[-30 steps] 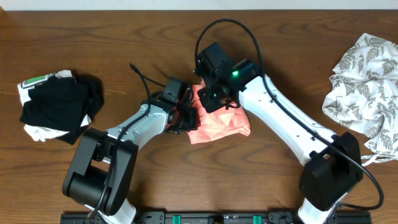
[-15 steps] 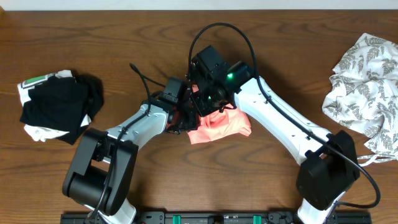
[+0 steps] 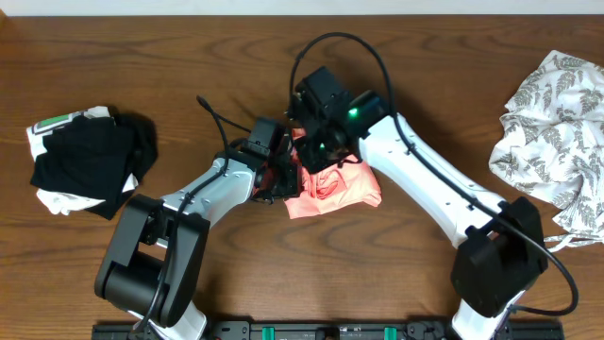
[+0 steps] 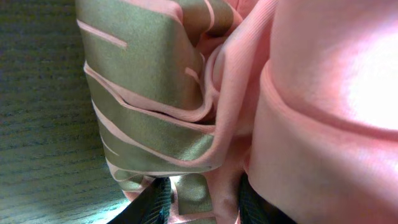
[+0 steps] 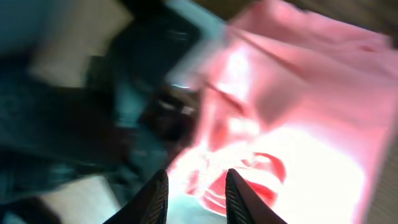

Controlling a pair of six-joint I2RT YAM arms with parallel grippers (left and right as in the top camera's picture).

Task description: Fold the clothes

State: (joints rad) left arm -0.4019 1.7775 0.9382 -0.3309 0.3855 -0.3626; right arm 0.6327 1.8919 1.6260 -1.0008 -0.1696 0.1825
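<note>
The salmon-pink T-shirt (image 3: 335,187) lies bunched in a small heap at the table's middle. My left gripper (image 3: 282,178) is at the heap's left edge, part open around a fold of it. In the left wrist view the pink cloth (image 4: 311,112) fills the frame and passes between the two dark fingertips (image 4: 152,205). My right gripper (image 3: 317,154) hovers over the heap's upper left, right beside the left gripper. In the blurred right wrist view it (image 5: 196,196) is open, with nothing between the fingers and the pink shirt (image 5: 298,124) under them.
A black-and-white bundle (image 3: 90,161) lies at the far left. A white garment with grey leaf print (image 3: 557,132) lies crumpled at the right edge. A black cable (image 3: 212,113) runs behind the left arm. The table is dark wood (image 3: 283,274).
My right gripper has shifted a little left over the heap, then eased back. The pink cloth under it has bunched slightly. The left gripper has stayed part open and in place.
</note>
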